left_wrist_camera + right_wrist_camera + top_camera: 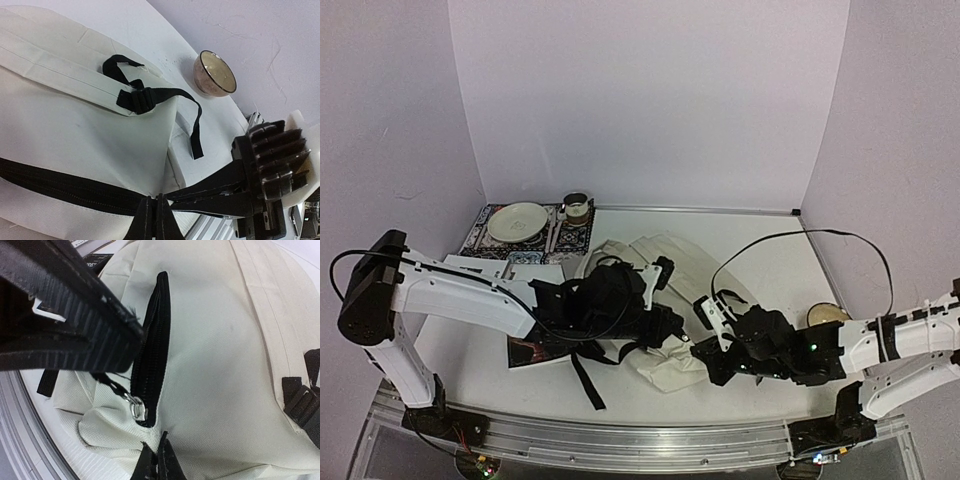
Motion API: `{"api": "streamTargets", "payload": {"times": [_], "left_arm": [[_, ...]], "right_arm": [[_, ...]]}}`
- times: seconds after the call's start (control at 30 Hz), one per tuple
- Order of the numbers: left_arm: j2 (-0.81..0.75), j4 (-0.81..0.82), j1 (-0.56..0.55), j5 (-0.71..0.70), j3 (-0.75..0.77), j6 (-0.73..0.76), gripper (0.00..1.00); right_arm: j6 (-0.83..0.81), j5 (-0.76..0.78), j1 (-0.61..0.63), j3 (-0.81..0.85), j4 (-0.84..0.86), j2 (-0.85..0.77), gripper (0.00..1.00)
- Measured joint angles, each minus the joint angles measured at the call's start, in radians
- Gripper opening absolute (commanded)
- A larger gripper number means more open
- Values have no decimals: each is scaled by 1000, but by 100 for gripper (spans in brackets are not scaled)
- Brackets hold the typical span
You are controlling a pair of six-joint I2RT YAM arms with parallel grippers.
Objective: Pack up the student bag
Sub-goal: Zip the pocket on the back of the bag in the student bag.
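Observation:
The student bag (655, 255) lies flat mid-table, cream fabric with black straps and a black zipper (155, 335) that is closed. My left gripper (157, 212) is shut at the zipper's end, holding the black cord of the zipper pull (136, 407). Its fingers (75, 305) fill the upper left of the right wrist view. My right gripper (156, 460) is shut, pinching the cream fabric of the student bag (225, 365) just past the zipper's end. Both grippers meet at the bag's near corner (685, 345).
A patterned placemat (480, 232) with a plate (518, 222) and a cup (577, 207) sits at the back left. A small bowl (828, 315) stands right of the bag. A book (535, 352) and white sheets (485, 268) lie under the left arm.

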Motion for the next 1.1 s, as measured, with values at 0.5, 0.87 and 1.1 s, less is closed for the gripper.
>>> {"api": "streamTargets", "payload": {"times": [0.5,0.87,1.1], "left_arm": [[-38,-48,156,-83,-37,-74,0],[-38,-104,212,-148,-37,-74,5],[-51,-147,238,-191,-44,-44,52]], "right_arm": [[-3,-30,-1,-22,-132,-149,0],[0,4,-1,-30,-264,-327,0],[1,19,-1,-29,-353,-324,0]]}}
